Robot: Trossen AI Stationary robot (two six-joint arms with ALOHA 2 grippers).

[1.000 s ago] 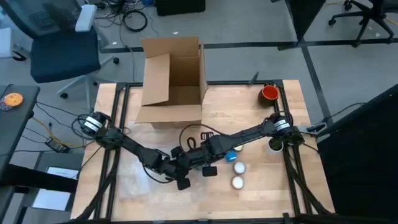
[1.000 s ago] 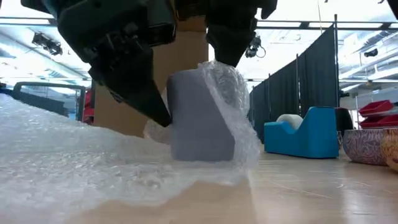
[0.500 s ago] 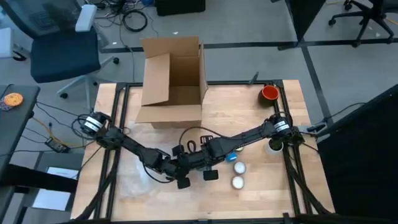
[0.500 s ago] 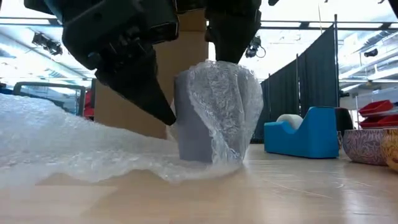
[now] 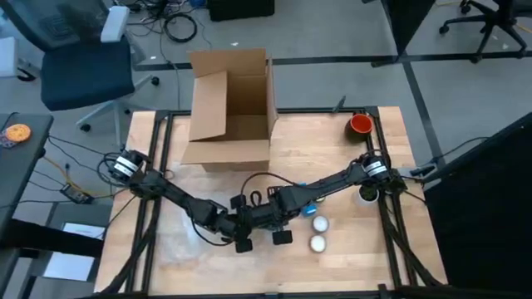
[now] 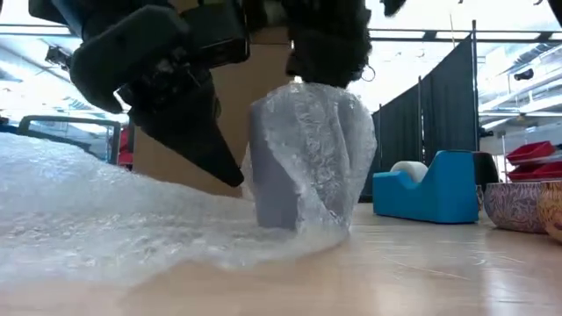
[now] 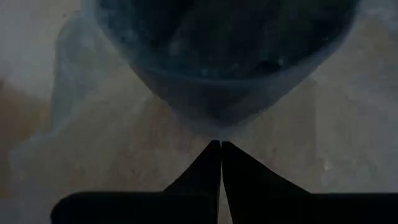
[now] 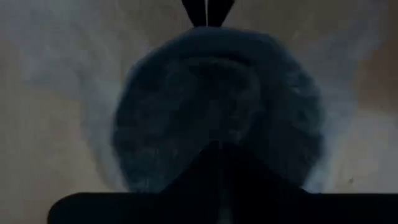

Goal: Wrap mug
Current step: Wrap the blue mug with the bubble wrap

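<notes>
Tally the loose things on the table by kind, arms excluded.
Grey mug, part-wrapped: 1
Clear bubble wrap sheet: 1
Open cardboard box: 1
Red bowl: 1
Blue tape dispenser: 1
White round objects: 2
Small white-rimmed container: 1
Total: 8

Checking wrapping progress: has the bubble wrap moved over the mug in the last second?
Yes. The bubble wrap now covers more of the mug, spreading away from the blue tape dispenser.

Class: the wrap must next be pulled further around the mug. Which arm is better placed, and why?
Probably right. The right gripper sits directly above the mug, where the bubble wrap is draped; the left gripper is lower, beside the mug.
</notes>
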